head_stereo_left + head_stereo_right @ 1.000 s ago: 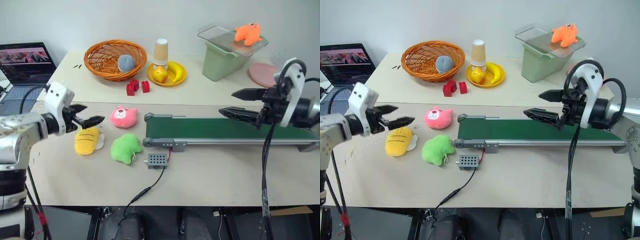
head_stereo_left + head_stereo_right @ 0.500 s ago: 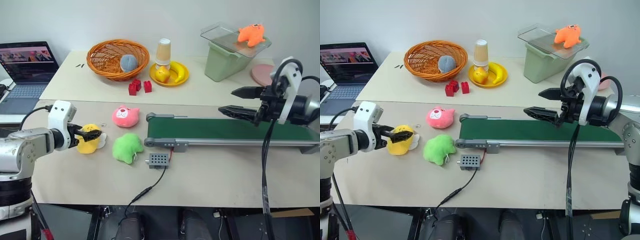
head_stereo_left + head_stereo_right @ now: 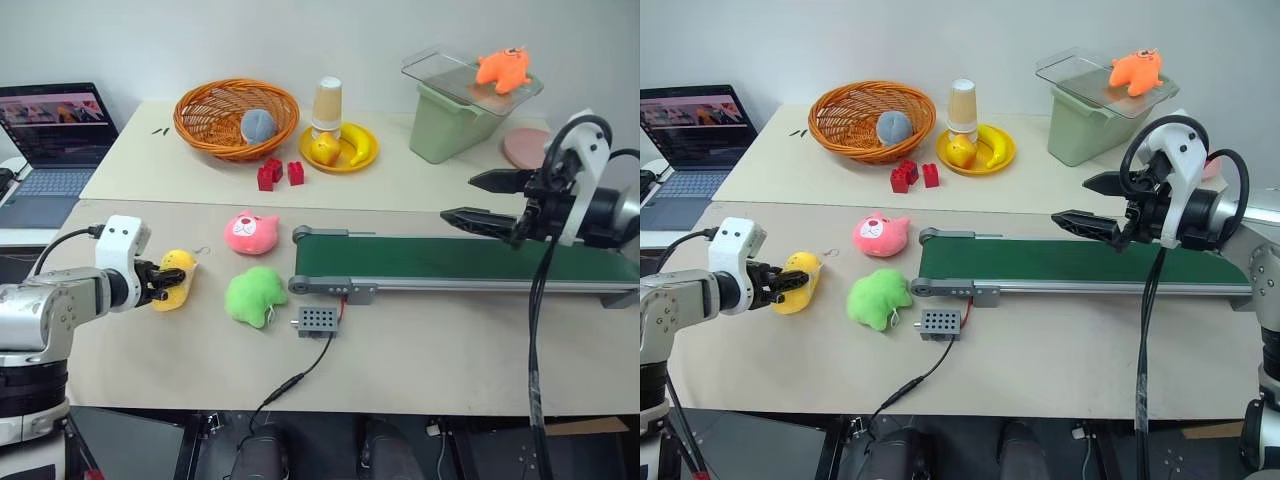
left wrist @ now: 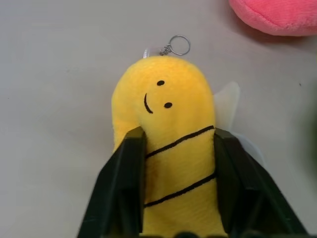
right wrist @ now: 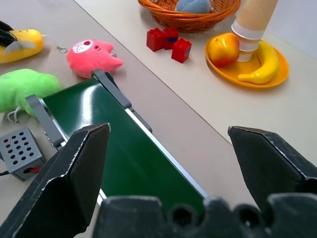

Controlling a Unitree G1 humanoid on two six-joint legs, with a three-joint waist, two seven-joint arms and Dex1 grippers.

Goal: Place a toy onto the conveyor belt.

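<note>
A yellow bee toy (image 4: 166, 104) with black stripes and a key ring lies on the table at the left. My left gripper (image 3: 165, 282) is down at table level and shut on it, one black finger (image 4: 130, 163) pressed to each side of its body. The conveyor belt (image 3: 460, 260), dark green in a grey frame, runs across the table's right half. My right gripper (image 3: 457, 197) hangs open above the belt's middle with nothing between its fingers. A pink toy (image 3: 248, 232) and a green toy (image 3: 253, 295) lie between the bee and the belt's left end.
A small grey perforated box (image 3: 314, 320) with a cable sits in front of the belt. Behind are an orange basket (image 3: 190, 130), red bricks (image 3: 278, 174), a yellow plate (image 3: 340, 160) with fruit and a cup, a green bin (image 3: 445, 125) bearing an orange toy (image 3: 500, 68), and a laptop (image 3: 50, 130).
My left gripper sank from above the yellow bee toy to the table and closed on its sides. The right gripper stayed open over the belt.
</note>
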